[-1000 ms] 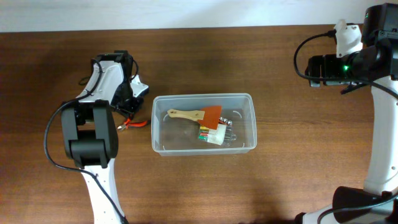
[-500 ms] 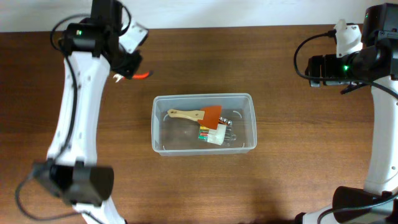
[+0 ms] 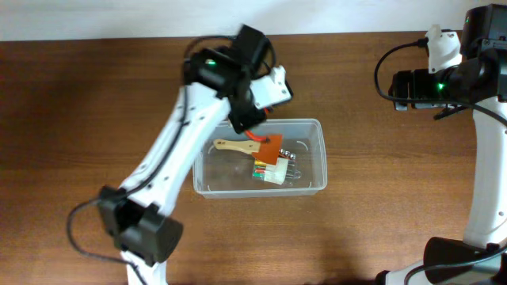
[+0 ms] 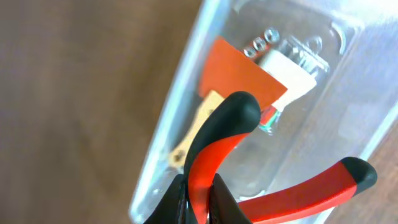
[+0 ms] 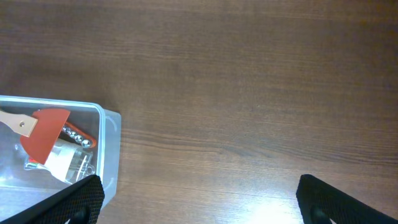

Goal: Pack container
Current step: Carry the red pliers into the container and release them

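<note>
Here, one container [image 3: 261, 192], one spatula [image 3: 236, 146] inside, left gripper [image 4: 196, 202] clamped on one red-handled pliers [image 4: 211, 149], right gripper [image 5: 199, 205] spread wide.

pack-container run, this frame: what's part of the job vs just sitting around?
Job:
- container
- left gripper, shut on red-handled pliers above it
- already inside: orange spatula, white pack, metal clips

Not in play:
- right gripper, open, over the table off to the container's side
</note>
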{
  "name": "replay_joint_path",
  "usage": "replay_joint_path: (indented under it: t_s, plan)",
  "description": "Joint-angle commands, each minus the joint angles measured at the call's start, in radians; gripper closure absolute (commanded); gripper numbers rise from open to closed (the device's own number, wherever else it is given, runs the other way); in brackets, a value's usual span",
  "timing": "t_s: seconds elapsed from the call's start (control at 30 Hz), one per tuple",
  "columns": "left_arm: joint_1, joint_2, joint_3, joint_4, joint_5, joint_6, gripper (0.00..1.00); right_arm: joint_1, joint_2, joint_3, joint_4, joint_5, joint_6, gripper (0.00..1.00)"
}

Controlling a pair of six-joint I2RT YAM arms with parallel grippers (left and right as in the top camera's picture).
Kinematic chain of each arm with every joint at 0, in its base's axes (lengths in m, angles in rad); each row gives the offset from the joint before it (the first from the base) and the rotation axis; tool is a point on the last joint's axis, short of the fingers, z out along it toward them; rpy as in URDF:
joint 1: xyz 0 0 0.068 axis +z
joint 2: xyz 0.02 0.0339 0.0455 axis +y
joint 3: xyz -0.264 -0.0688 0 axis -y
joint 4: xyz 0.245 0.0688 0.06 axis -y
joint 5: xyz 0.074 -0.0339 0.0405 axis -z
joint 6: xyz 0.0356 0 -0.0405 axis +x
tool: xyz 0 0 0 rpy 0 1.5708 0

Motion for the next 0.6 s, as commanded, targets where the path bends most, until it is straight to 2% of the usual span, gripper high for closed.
replay_joint_path:
  t_s: [0.0,0.13,0.4,0.5,0.57]
  plan:
    - [0.002,0.080,-0.058,0.016,0.019,-0.010,0.98,-0.003,0.005,-0.001,0.000,0.005,0.001,0.01]
    - [0.002,0.147,-0.087,0.027,0.021,-0.075,0.98,-0.003,0.005,-0.001,0.000,0.005,0.001,0.01]
    - [0.002,0.200,-0.162,0.080,0.033,-0.074,0.98,-0.003,0.005,-0.001,0.001,0.005,0.001,0.01]
    - [0.002,0.200,-0.191,0.078,0.033,-0.074,0.75,-0.003,0.005,-0.001,0.001,0.005,0.001,0.01]
    - [0.002,0.200,-0.193,0.072,0.030,-0.074,0.67,-0.003,0.005,-0.001,0.001,0.005,0.001,0.01]
